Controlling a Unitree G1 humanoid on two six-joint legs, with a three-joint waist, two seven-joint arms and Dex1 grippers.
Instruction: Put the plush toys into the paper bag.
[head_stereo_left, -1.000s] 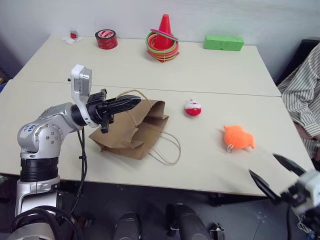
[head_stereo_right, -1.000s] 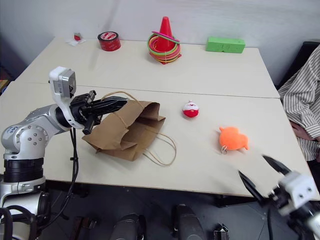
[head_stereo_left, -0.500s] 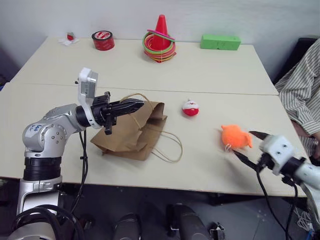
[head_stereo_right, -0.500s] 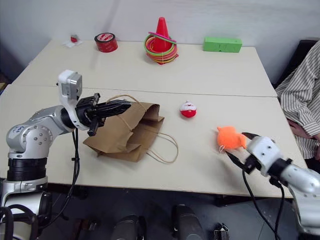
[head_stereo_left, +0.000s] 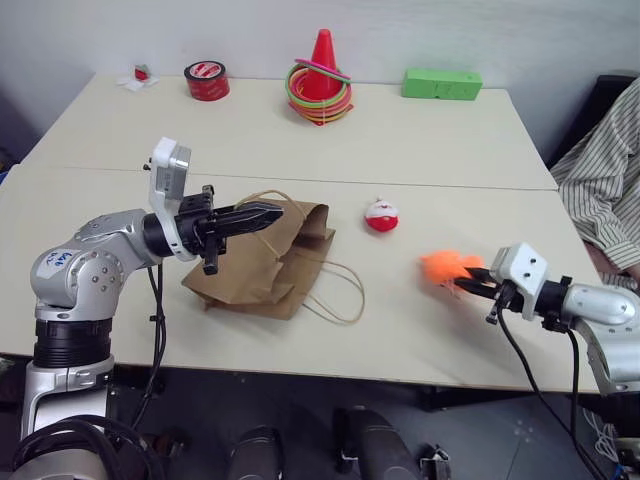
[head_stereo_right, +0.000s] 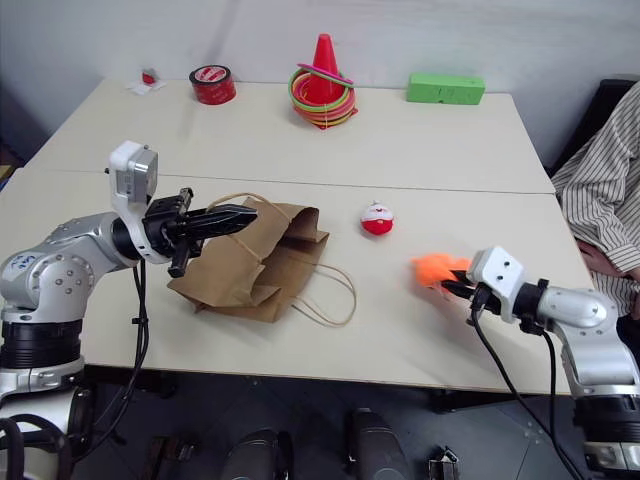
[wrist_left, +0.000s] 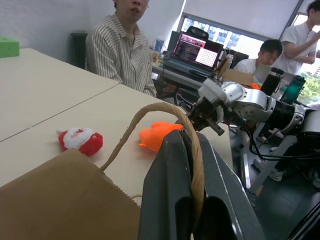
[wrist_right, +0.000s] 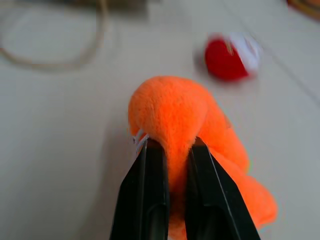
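**Orange toy pinched, bag handle held**

The orange toy (head_stereo_left: 441, 267) is a fuzzy, bright blob with no clear face. The right tool (wrist_right: 172, 150) is clenched on it – in the right wrist view the two black fingers (wrist_right: 150, 195) press into the fur from both sides. The toy is at the near right part of the worktop (head_stereo_left: 430, 140), well apart from the bag (head_stereo_left: 265, 262).

The red toy (head_stereo_left: 382, 216) is smaller and round, red and white, with a small face. It lies on the worktop between the bag and the orange toy, touching neither.

The bag is plain brown paper with twisted loop handles. It lies crumpled on its side, its mouth toward the red toy. What is inside I cannot tell. One handle (head_stereo_left: 340, 295) lies loose on the worktop. The other handle (wrist_left: 165, 120) is raised – the left tool (head_stereo_left: 272, 212) is clenched on it, and the loop passes over the closed fingers.

At the far edge stand a tape roll (head_stereo_left: 206, 79), a cone (head_stereo_left: 322, 58) with coloured rings (head_stereo_left: 322, 92) around its base, and a green block (head_stereo_left: 441, 84). A person in a striped shirt (head_stereo_left: 605, 180) sits at the right side.
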